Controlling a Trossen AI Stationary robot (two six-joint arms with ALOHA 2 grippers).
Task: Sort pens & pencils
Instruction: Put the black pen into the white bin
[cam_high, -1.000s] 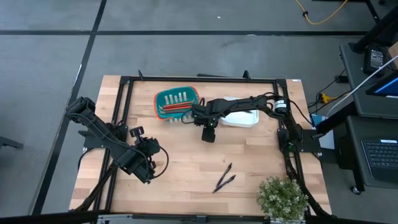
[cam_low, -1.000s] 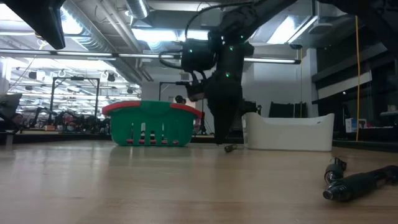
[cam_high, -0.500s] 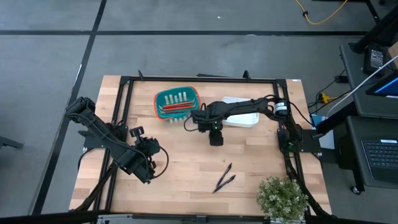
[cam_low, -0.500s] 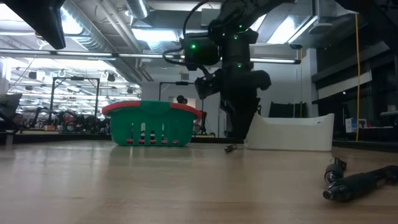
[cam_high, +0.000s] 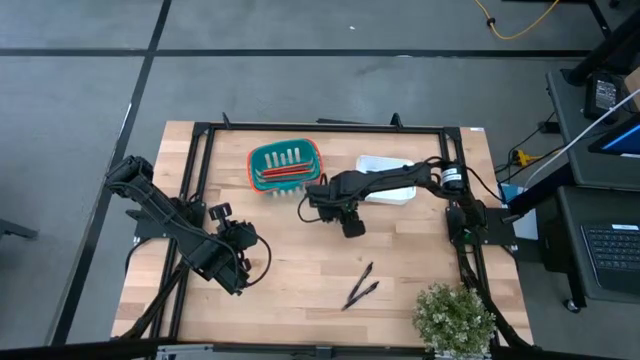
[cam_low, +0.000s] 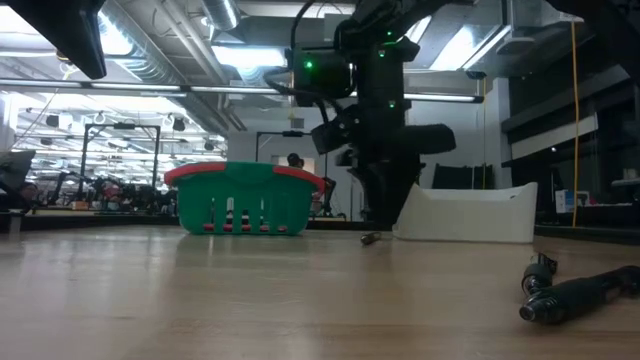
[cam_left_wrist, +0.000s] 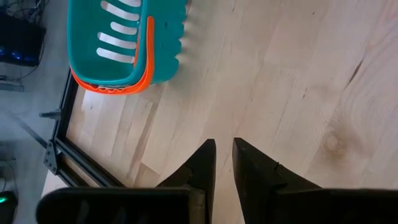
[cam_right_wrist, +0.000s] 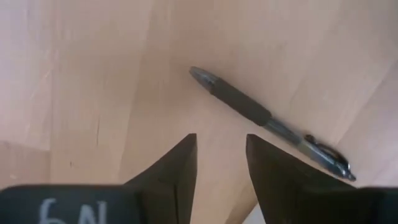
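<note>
Black pens (cam_high: 361, 287) loose on wood, teal basket (cam_high: 285, 165) behind, right gripper (cam_high: 352, 228) slightly open, empty

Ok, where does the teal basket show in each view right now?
High view: the teal basket sits near the table's far edge, left of centre.
Low view: left of centre, at the back of the wood top.
Left wrist view: upper left corner.
Right wrist view: not in it.
Shared landmark: the white bin, to the basket's right in the high and low views.
</note>
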